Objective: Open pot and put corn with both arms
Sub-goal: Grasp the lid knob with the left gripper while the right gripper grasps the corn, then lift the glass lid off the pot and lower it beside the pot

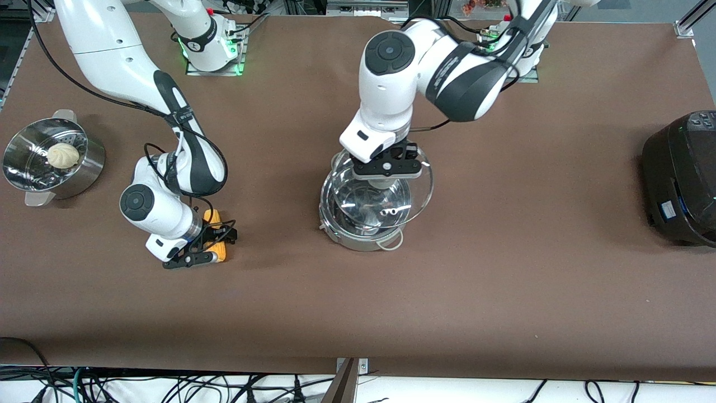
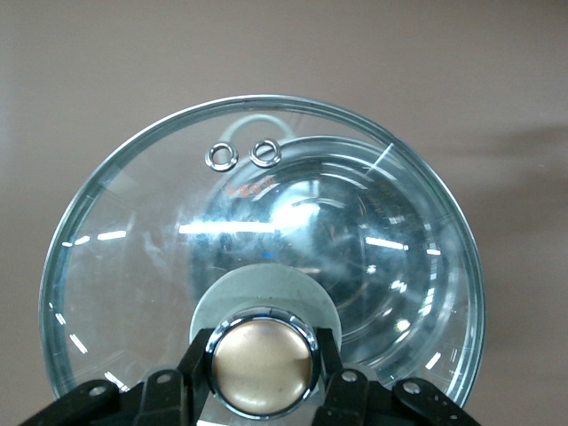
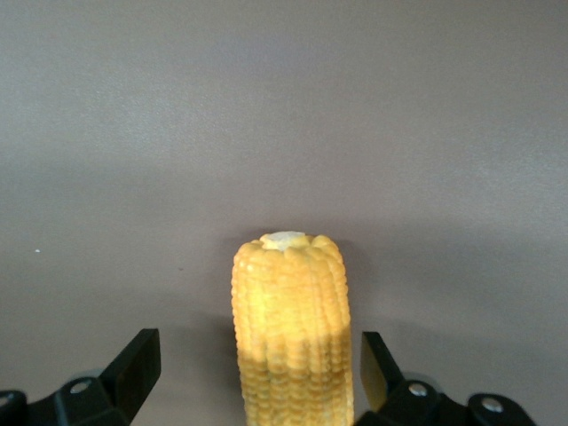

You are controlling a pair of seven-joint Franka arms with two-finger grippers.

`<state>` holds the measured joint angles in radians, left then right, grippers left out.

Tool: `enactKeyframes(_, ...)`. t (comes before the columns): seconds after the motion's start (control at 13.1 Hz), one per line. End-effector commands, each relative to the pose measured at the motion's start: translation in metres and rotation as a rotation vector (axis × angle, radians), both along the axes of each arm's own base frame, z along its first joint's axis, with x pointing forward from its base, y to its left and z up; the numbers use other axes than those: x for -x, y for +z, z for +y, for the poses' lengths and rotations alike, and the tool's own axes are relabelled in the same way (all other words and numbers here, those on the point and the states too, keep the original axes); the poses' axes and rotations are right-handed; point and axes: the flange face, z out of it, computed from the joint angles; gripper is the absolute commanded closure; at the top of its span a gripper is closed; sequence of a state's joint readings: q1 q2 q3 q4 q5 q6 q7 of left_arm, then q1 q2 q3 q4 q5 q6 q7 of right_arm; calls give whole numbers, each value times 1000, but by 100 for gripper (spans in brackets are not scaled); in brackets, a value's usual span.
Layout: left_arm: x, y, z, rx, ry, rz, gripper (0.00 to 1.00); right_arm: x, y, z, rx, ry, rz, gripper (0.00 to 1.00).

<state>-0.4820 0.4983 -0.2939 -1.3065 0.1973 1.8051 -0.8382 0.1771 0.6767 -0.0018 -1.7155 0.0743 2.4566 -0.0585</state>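
You see the left pincer (image 1: 387,169) holding the lid (image 2: 160,257) over the pot (image 1: 358,235), while the right pincer (image 3: 257,373), wide, straddles the corn (image 3: 290,328) at the pot's 9 o'clock.

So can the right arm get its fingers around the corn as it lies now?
Probably yes. The right gripper is open with a finger on each side of the corn, which lies on the table with nothing around it. The left gripper is busy at the lid knob.

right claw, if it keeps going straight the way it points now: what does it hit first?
Most likely the corn. The right claw is open and points down at the table, with the cob lying between its fingers, a gap on each side. Straight on, the fingertips probably reach the brown table alongside the cob; depth is unclear.
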Motion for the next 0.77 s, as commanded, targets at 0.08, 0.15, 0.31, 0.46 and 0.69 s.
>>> enactKeyframes(0.08,-22,37,75,-87,-98,28,80,11,-3,-7,-8,42,-31,0)
enactKeyframes(0.15,-28,43,94,-80,-141,56,80,12,-4,-7,-8,47,-31,0)
enactKeyframes(0.31,-50,49,151,-66,-208,93,80,15,-8,-7,-7,46,-28,0)
enactKeyframes(0.46,-65,44,209,-59,-320,143,80,17,-9,-8,-7,46,-25,0)
enactKeyframes(0.69,-80,33,278,-16,-411,185,80,19,-12,-8,-5,63,-22,0)
